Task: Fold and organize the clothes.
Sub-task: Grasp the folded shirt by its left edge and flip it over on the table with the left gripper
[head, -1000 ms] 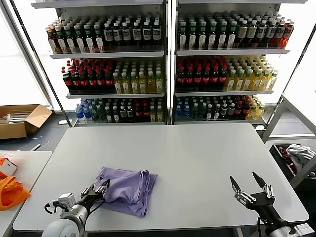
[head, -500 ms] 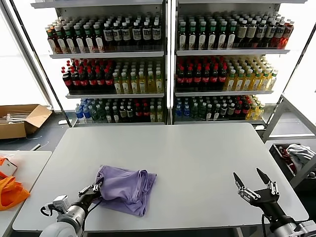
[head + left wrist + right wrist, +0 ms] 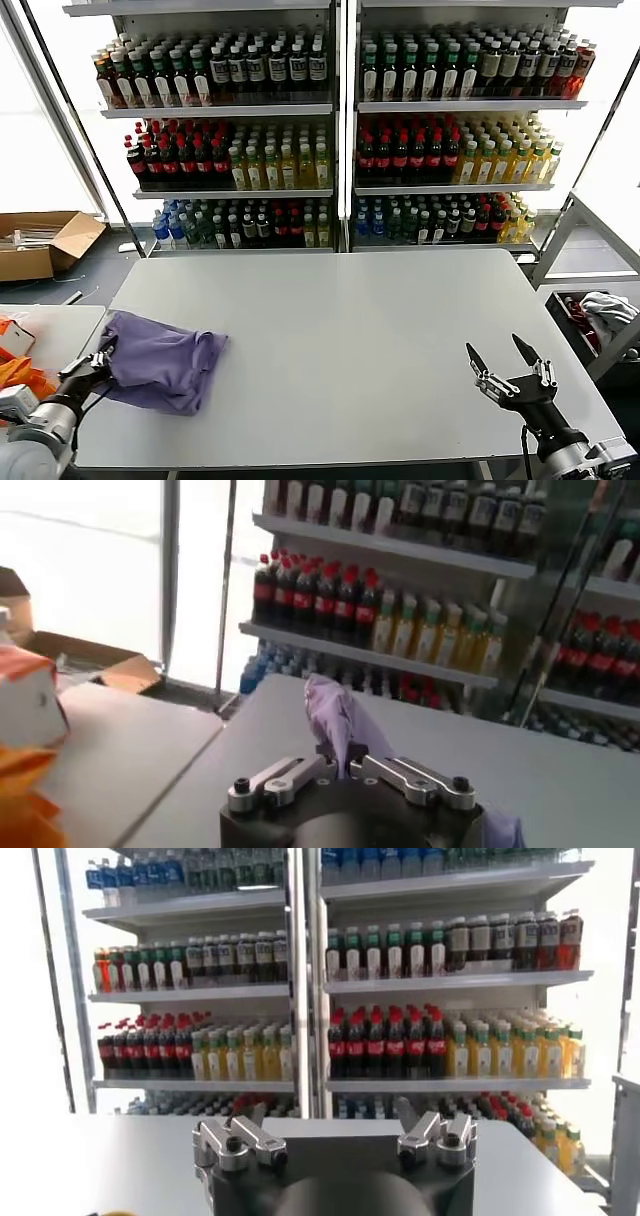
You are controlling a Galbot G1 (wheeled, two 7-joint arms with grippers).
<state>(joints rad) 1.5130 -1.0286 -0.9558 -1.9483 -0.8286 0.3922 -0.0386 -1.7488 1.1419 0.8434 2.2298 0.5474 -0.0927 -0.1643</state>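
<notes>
1. Gripping the lavender T-shirt point(image 3: 160, 361), the left tool point(image 3: 100, 358) sits clamped on the cloth's left end, at the tabletop's point(image 3: 380, 340) front-left corner.
2. T-shirt lies bunched on the tabletop near its left edge, close to the front; its left end lifts slightly into the tool, the rest rests on the surface.
3. Left wrist view: a fold of purple fabric point(image 3: 340, 720) stands up between the closed fingers point(image 3: 275, 778) of the left tool point(image 3: 345, 770).
4. Right tool point(image 3: 508, 368) hovers over the front-right corner of the tabletop, fingers spread wide, holding nothing, well apart from the shirt.
5. Right wrist view: right tool point(image 3: 335, 1138) with both fingers point(image 3: 235, 1140) apart, nothing between them.
6. Orange bag point(image 3: 18, 378) on a second table point(image 3: 55, 330) to the left, just beside the left arm.
7. Cardboard box point(image 3: 40, 242) on the floor beyond it, far left.
8. Shelves of bottles point(image 3: 340, 130) behind the tabletop's far edge.
9. White-and-grey cloth point(image 3: 603, 312) in a bin past the right edge.
</notes>
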